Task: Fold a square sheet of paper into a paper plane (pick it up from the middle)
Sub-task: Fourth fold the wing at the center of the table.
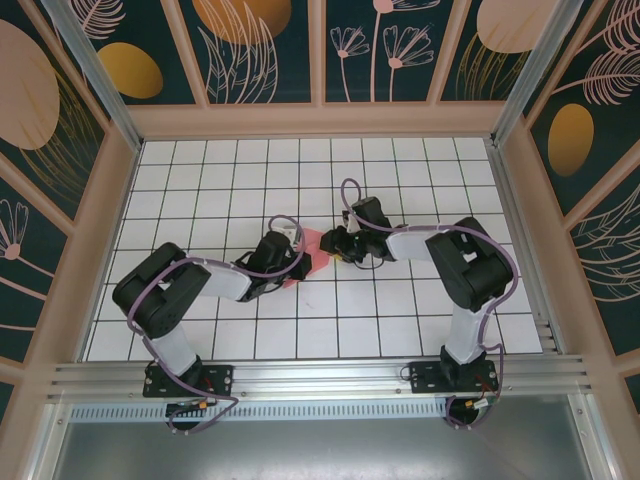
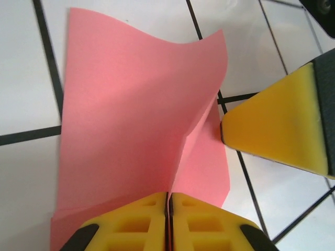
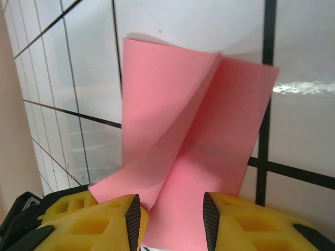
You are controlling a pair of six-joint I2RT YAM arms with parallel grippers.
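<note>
Floral walls (image 1: 260, 50) of dark teal and gold ring a white counter (image 1: 200, 200) ruled with a black grid, where two arms reach inward from the near edge and meet at the middle. Between them lies the sheet (image 1: 312, 243), salmon-pink, part of it flat on the tiles and part lifted. The left claw (image 1: 300, 265) comes at it from the left and the right claw (image 1: 336, 244) from the right, their tips close together over the paper.

From the left wrist, the left claw (image 2: 168, 197) is clenched on the sheet (image 2: 131, 120). Its two yellow pads press flat together, and a raised crease in the paper runs straight down into the seam between them. Left of that crease the paper rises and curls at its far edge. Right of it a narrower flap lies lower, over a black grid line. One yellow finger (image 2: 277, 125) of the right claw sits just beside the flap's right edge; whether it touches is unclear.

From the right wrist, the right claw (image 3: 170, 197) is released, its yellow fingers standing apart with the sheet (image 3: 209, 115) spread between them. The paper forms a shallow V here, one half angled up on the left, the other lying toward a black line on the right.
</note>
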